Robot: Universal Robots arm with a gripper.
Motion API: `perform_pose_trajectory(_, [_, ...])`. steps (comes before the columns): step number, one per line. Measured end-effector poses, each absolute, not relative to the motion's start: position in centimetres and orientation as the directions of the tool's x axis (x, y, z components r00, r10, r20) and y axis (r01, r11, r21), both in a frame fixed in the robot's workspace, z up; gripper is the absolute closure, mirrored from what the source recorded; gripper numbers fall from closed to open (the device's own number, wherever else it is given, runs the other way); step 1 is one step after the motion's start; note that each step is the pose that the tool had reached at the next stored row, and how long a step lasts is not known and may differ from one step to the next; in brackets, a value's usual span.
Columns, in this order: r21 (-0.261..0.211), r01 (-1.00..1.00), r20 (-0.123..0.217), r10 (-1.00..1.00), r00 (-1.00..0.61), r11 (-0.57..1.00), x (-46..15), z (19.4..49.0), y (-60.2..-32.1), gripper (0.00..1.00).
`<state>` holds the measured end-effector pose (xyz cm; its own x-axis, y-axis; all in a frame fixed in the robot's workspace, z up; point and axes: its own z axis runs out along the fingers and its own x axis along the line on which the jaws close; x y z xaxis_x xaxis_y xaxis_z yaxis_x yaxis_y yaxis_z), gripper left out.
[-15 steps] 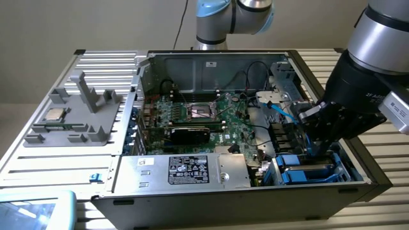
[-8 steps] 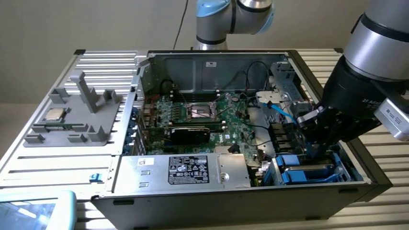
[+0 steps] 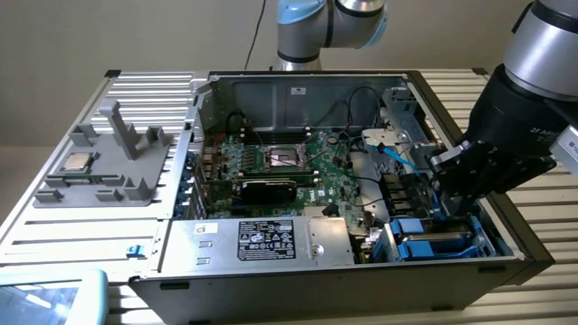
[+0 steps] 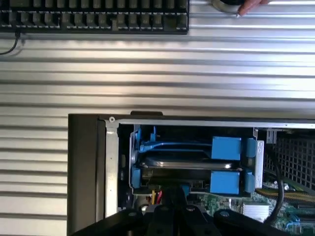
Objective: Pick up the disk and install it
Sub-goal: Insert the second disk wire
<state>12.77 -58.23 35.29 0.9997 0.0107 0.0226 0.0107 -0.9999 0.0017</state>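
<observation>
While the black gripper [image 3: 449, 205] hung over the lower right corner of the open black-and-silver computer case [image 3: 298, 288] in the exterior view, its fingers were drawn fully together, with nothing visibly held between them. The disk [image 3: 434, 240], a flat silver hard drive clipped in a bright blue plastic frame, sat in the drive bay just below the fingertips, in the lower right of that frame. In the wrist view the same disk [image 4: 189, 164] lay level between blue frame rails at centre frame, inside the case wall, with the gripper [image 4: 173, 206] directly before it at the bottom edge. A green motherboard [image 3: 289, 162] filled the case's middle, and a large silver box with a black label [image 3: 262, 240] lay at lower centre. A grey plastic fixture [image 3: 113, 159] carrying a small square silver chip [image 3: 76, 161] stood at the exterior view's left on the ribbed metal table [image 4: 157, 73]. A black keyboard [image 4: 93, 17] crossed the wrist view's upper left.
</observation>
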Motion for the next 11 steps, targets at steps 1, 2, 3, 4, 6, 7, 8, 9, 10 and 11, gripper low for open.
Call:
perform_pose_trajectory(1, [0.001,0.011,0.023,0.011,1.0,-1.0,12.9,35.3,-58.3,0.89])
perform_pose_trajectory(2, [-0.002,0.011,0.023,0.011,1.0,-1.0,12.9,35.3,-58.4,0.89])
perform_pose_trajectory(3, [-0.005,0.011,0.023,0.011,1.0,-1.0,12.9,35.1,-58.5,0.89])
perform_pose_trajectory(4, [-0.008,0.011,0.023,0.01,1.0,-1.0,12.9,35.0,-58.6,0.89])
perform_pose_trajectory(6, [-0.019,0.011,0.023,0.01,1.0,-1.0,12.9,34.7,-58.7,0.89])
perform_pose_trajectory(7, [-0.025,0.011,0.023,0.01,1.0,-1.0,12.9,34.6,-58.8,0.89])
perform_pose_trajectory(8, [-0.031,0.011,0.023,0.01,1.0,-0.999,12.9,34.5,-58.8,0.89])
perform_pose_trajectory(9, [-0.037,0.011,0.023,0.01,1.0,-0.999,12.9,34.4,-58.8,0.89])
perform_pose_trajectory(10, [-0.041,0.011,0.023,0.01,1.0,-0.999,12.9,34.3,-58.8,0.89])
perform_pose_trajectory(11, [-0.043,0.011,0.023,0.01,1.0,-0.999,12.9,34.1,-58.8,0.89])
